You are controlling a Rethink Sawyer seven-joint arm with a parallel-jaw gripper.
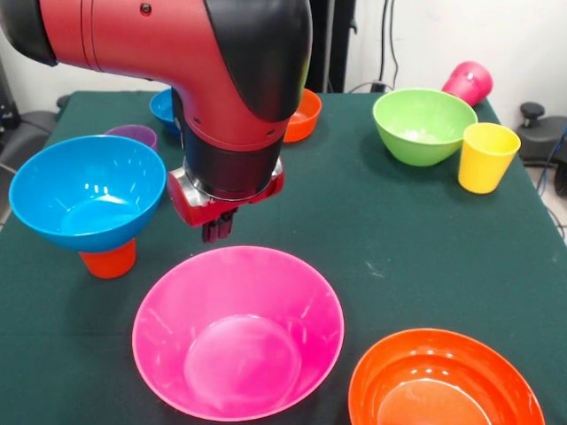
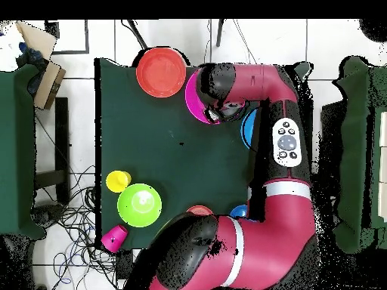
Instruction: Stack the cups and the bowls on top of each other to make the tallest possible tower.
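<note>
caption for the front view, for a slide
Gripper above pink bowl; blue bowl sits on orange cup.

wall (image 1: 496,35): white | floor (image 2: 91,45): white tiles | cables (image 2: 72,219): loose on floor

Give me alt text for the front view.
A red and black robot arm hangs its gripper just above a large pink bowl. At left a blue bowl sits on an upright orange cup.
</note>
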